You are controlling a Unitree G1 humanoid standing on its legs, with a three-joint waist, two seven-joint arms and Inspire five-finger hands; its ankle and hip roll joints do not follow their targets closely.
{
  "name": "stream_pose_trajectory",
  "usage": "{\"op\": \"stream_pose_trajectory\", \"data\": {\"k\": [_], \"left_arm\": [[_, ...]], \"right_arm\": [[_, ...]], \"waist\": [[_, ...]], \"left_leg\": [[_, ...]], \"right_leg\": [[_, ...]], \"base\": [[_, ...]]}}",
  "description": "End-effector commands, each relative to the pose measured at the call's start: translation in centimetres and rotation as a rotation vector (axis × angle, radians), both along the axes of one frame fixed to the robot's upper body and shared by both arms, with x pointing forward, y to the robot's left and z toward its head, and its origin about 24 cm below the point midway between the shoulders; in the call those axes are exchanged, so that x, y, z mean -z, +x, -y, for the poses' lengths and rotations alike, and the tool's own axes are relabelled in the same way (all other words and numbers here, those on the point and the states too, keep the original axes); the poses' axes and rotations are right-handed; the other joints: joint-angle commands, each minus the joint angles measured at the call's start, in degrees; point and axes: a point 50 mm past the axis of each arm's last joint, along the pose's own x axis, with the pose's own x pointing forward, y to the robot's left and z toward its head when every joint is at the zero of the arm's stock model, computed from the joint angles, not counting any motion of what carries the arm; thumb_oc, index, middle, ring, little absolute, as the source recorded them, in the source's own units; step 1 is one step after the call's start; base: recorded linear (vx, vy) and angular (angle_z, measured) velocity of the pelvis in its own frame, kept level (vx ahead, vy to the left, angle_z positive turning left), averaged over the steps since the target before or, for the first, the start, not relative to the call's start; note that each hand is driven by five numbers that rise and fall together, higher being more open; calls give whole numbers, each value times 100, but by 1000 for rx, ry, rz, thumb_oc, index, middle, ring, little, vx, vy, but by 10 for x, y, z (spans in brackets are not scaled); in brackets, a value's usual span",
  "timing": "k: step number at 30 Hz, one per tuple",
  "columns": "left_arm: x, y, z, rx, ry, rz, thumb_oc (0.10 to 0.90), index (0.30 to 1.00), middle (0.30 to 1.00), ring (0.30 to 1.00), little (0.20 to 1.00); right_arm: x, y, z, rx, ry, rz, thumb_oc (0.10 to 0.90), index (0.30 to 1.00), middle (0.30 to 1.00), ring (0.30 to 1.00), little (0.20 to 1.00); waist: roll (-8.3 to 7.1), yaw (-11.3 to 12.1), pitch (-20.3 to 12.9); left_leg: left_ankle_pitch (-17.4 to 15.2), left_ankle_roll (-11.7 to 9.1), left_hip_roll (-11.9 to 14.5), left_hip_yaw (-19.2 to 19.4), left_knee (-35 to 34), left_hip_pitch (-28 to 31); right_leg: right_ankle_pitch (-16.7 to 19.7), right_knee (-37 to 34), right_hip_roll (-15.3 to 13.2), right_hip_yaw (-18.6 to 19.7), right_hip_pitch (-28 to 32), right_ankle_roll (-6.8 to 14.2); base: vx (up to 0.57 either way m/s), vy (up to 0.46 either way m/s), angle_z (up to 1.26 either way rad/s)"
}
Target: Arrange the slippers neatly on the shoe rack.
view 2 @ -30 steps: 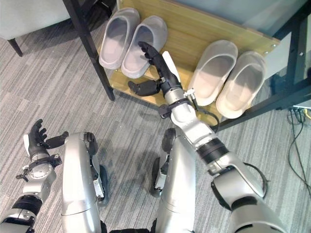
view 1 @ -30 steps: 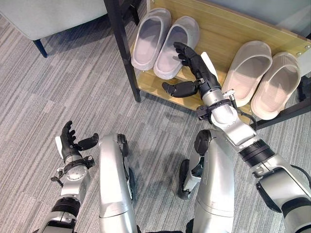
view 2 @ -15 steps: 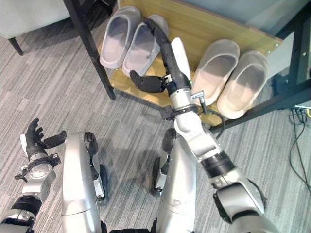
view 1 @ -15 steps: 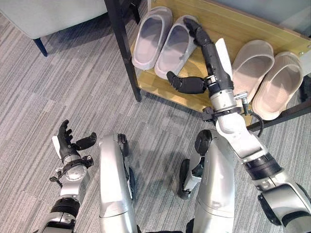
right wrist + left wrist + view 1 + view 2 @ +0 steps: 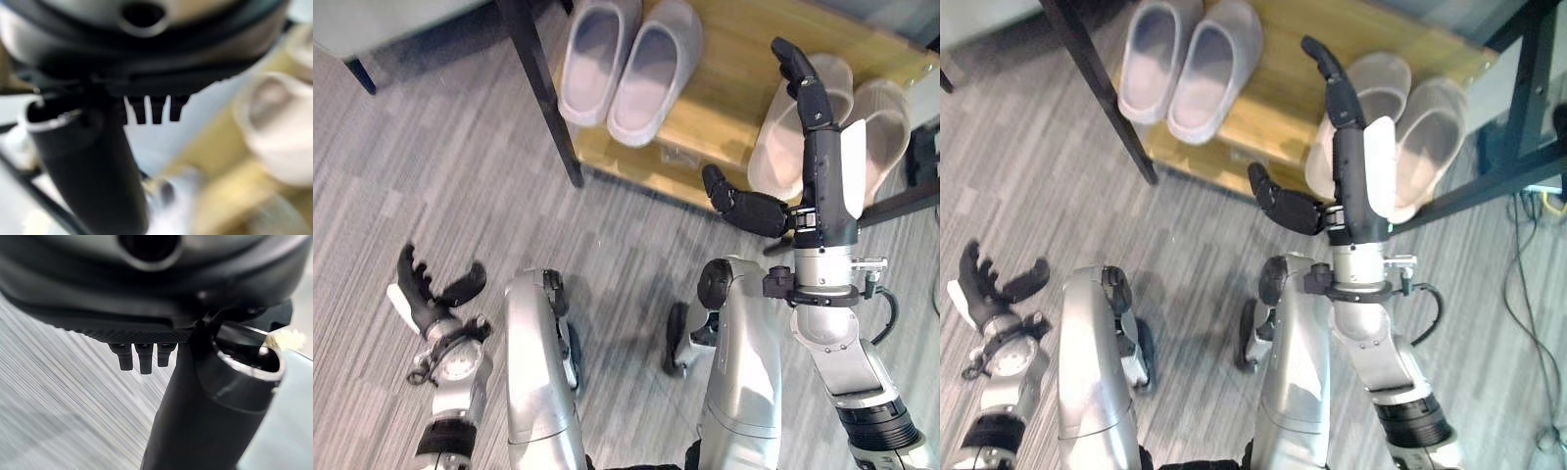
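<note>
The right hand is reaching out over the wooden shelf of the shoe rack with its fingers stretched straight and its thumb splayed out to the side, gripping nothing; the fingertips are showing by the far end of the beige slippers, though whether they are touching cannot be told. That beige pair is sitting side by side on the right part of the shelf, toes pointing toward the back, the outer one partly hidden behind the arm. A grey pair is lying together on the left part of the shelf, well apart from the beige pair, with bare wood between them. A black post of the rack is standing just left of the grey pair. The left hand is hanging low over the grey carpet, far from the rack, its fingers loosely curved and spread, holding nothing. The right wrist view is showing a blurred slipper on the yellow-brown shelf past the fingers, while the left wrist view is showing striped carpet. In the right eye view, cables are trailing on the floor beyond the rack's right frame.
</note>
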Motion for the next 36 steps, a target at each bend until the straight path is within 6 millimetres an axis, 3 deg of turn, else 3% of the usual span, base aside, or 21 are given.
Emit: {"op": "stream_pose_trajectory", "data": {"k": [1, 3, 6, 7, 8, 9, 10, 11, 12, 13, 14, 15, 16, 17, 18, 19, 20, 24, 26, 29, 36], "left_arm": [[-24, -16, 7, 102, 269, 142, 800, 900, 900, 900, 900], [-18, -17, 15, 136, 285, 125, 800, 900, 900, 900, 900], [12, -25, 39, 276, 235, 44, 800, 900, 900, 900, 900], [29, -30, 49, 352, 246, -31, 800, 900, 900, 900, 900], [30, -30, 49, 352, 246, -32, 800, 900, 900, 900, 900], [50, -47, 41, 443, 179, -121, 800, 900, 900, 900, 900], [79, -58, 32, 464, 142, -295, 800, 900, 900, 900, 900], [55, -54, 41, 494, 424, -205, 800, 900, 900, 900, 900], [75, -52, 43, 491, 414, -298, 800, 900, 900, 900, 900], [75, -51, 44, 492, 414, -296, 800, 900, 900, 900, 900], [87, -51, 43, 479, 410, -347, 800, 900, 900, 900, 900], [109, -58, 40, 483, 397, -464, 800, 900, 900, 900, 900], [109, -58, 39, 483, 397, -464, 800, 900, 900, 900, 900], [121, -65, 38, 485, 366, -522, 800, 900, 900, 900, 900], [145, -79, 41, 514, 342, -640, 800, 900, 900, 900, 900], [145, -79, 41, 514, 342, -640, 800, 900, 900, 900, 900], [164, -92, 40, 505, 254, -721, 800, 900, 900, 900, 900], [176, -102, 44, 509, 198, -773, 800, 900, 900, 900, 900], [177, -102, 49, 546, 230, -777, 800, 900, 900, 900, 900], [167, -91, 59, 629, 352, -747, 800, 900, 900, 900, 900], [149, -83, 78, 816, 518, -690, 800, 900, 900, 900, 900]], "right_arm": [[-18, -37, -15, -176, 73, 182, 800, 900, 900, 900, 900], [-9, -37, -16, -180, 58, 137, 800, 900, 900, 900, 900], [30, -31, -20, -144, -86, -37, 800, 900, 900, 900, 900], [56, -26, -18, -121, -154, -153, 800, 900, 900, 900, 900], [57, -26, -18, -121, -154, -153, 800, 900, 900, 900, 900], [92, -18, -3, -27, -169, -306, 800, 900, 900, 900, 900], [111, -17, 6, 8, -181, -415, 800, 900, 900, 900, 900], [128, -15, 9, 35, -169, -481, 800, 900, 900, 900, 900], [135, -13, 13, 49, -163, -522, 800, 900, 900, 900, 900], [135, -12, 13, 50, -163, -522, 800, 900, 900, 900, 900], [142, -14, 21, 88, -103, -558, 800, 900, 900, 900, 900], [172, -23, 35, 128, 46, -733, 800, 900, 900, 900, 900], [172, -23, 35, 128, 46, -734, 800, 900, 900, 900, 900], [183, -29, 37, 131, 126, -795, 800, 900, 900, 900, 900], [212, -42, 40, 157, 246, -934, 800, 900, 900, 900, 900], [212, -42, 40, 156, 246, -934, 800, 900, 900, 900, 900], [226, -51, 42, 185, 249, -1002, 800, 900, 900, 900, 900], [240, -62, 48, 243, 199, -1063, 800, 900, 900, 900, 900], [260, -74, 51, 277, 171, -1173, 800, 900, 900, 900, 900], [275, -83, 52, 287, 122, -1275, 800, 900, 900, 900, 900], [295, -105, 64, 367, 138, -1424, 800, 900, 900, 900, 900]], "waist": [[64, -17, -1226], [71, -29, -1297], [72, -45, -1445], [44, -47, -1539], [42, -47, -1516], [79, 5, -1513], [74, -40, -1534], [45, -65, -1592], [-28, -66, -1677], [-26, -51, -1636], [-76, -77, -1707], [-123, -105, -1854], [-127, -98, -1813], [-133, -110, -1838], [-161, -142, -1983], [-167, -143, -1974], [-160, -155, -2048], [-122, -182, -2163], [-79, -172, -2335], [-1, -162, -2590], [183, -201, -2887]], "left_leg": [[795, -41, 0, -171, -1492, 316], [870, -66, 38, -149, -1774, 529], [1110, -145, 159, -53, -2774, 1434], [1249, -190, 209, 46, -3391, 2001], [1271, -191, 210, 50, -3445, 2062], [1388, -219, 222, 137, -4038, 2693], [1524, -254, 277, 221, -4385, 3020], [1502, -284, 259, 241, -4596, 3298], [1573, -283, 262, 278, -4924, 3657], [1593, -284, 265, 288, -4981, 3733], [1876, -272, 269, 328, -5424, 4085], [2024, -307, 294, 389, -5925, 4794], [2035, -309, 299, 395, -5960, 4859], [2152, -323, 307, 412, -6184, 5207], [2354, -359, 347, 547, -6685, 5857], [2400, -357, 340, 553, -6747, 5890], [2484, -392, 340, 748, -7187, 6469], [2824, -473, 306, 946, -7839, 7217], [3118, -498, 186, 1112, -8664, 7827], [3320, -455, -51, 1226, -9844, 8516], [3514, -352, -274, 1331, -11229, 9251]], "right_leg": [[-286, -862, -122, 237, 853, 315], [-231, -1143, -159, 183, 1068, 334], [4, -2179, -209, -22, 1946, 403], [179, -2880, -217, -166, 2537, 465], [201, -2933, -212, -175, 2598, 464], [354, -3497, -194, -239, 3164, 557], [491, -3907, -158, -333, 3534, 594], [530, -4154, -117, -362, 3767, 616], [587, -4457, -39, -430, 4065, 652], [609, -4510, -31, -432, 4135, 651], [900, -4982, 31, -531, 4474, 647], [1087, -5637, 135, -627, 5219, 683], [1101, -5674, 143, -628, 5282, 683], [1180, -5995, 205, -636, 5653, 674], [1391, -6636, 267, -614, 6375, 712], [1432, -6691, 268, -617, 6405, 708], [1619, -7229, 324, -570, 6957, 771], [1910, -7996, 407, -514, 7603, 840], [2236, -8790, 496, -485, 8122, 925], [2555, -9765, 595, -438, 8689, 1034], [2866, -10831, 628, -376, 9288, 1125]], "base": [[0, 58, 27], [-14, 38, 8], [-37, 32, -7], [0, 0, 0], [6, 36, 5], [6, 43, 11], [70, 58, 13], [114, 21, 12], [96, 8, 4], [0, 0, 0], [137, -27, -7], [138, -26, -10], [235, -37, -11], [242, -32, -20], [239, -32, -26], [293, -27, -39], [121, -9, -35], [158, -9, -27], [135, -35, -21], [93, -69, -18], [29, -25, -8]]}}
